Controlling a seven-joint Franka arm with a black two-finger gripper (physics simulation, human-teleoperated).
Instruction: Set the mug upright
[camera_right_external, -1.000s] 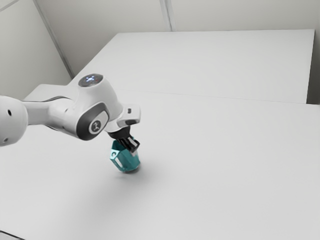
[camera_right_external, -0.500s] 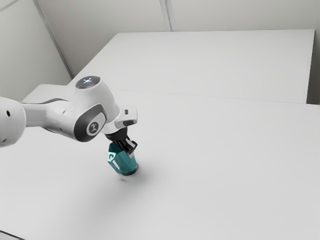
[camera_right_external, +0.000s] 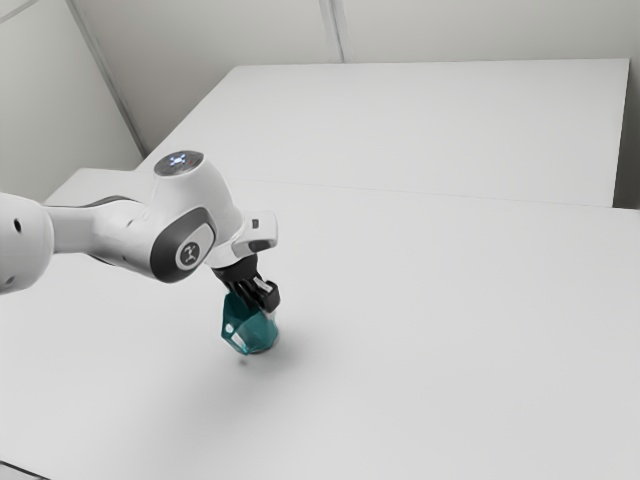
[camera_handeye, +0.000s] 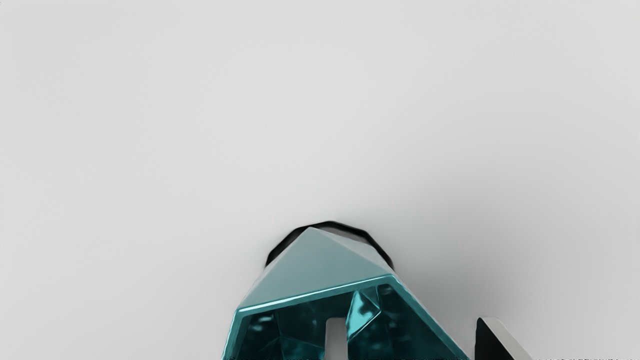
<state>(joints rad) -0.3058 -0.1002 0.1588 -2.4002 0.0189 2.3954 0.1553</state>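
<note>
The teal, faceted mug (camera_right_external: 240, 325) is on the table below my hand in the exterior view, leaning somewhat, its mouth toward the gripper (camera_right_external: 262, 306). In the wrist view the open mouth and one outer face of the mug (camera_handeye: 310, 270) show, with the dark base rim beyond. The gripper (camera_handeye: 411, 327) is open: one finger reaches inside the mouth, the other stands outside, with a side wall between them and space beside it. Whether the base lies flat is hard to tell.
The white table (camera_right_external: 430, 330) stretches away from the mug toward the exterior view's right. A second white surface (camera_right_external: 430, 120) lies behind it, against pale walls.
The fingers have spread apart, letting go of the mug. The mug has first shifted slightly toward the exterior view's left and tilted, then settled a little back; my hand made a similar small move.
</note>
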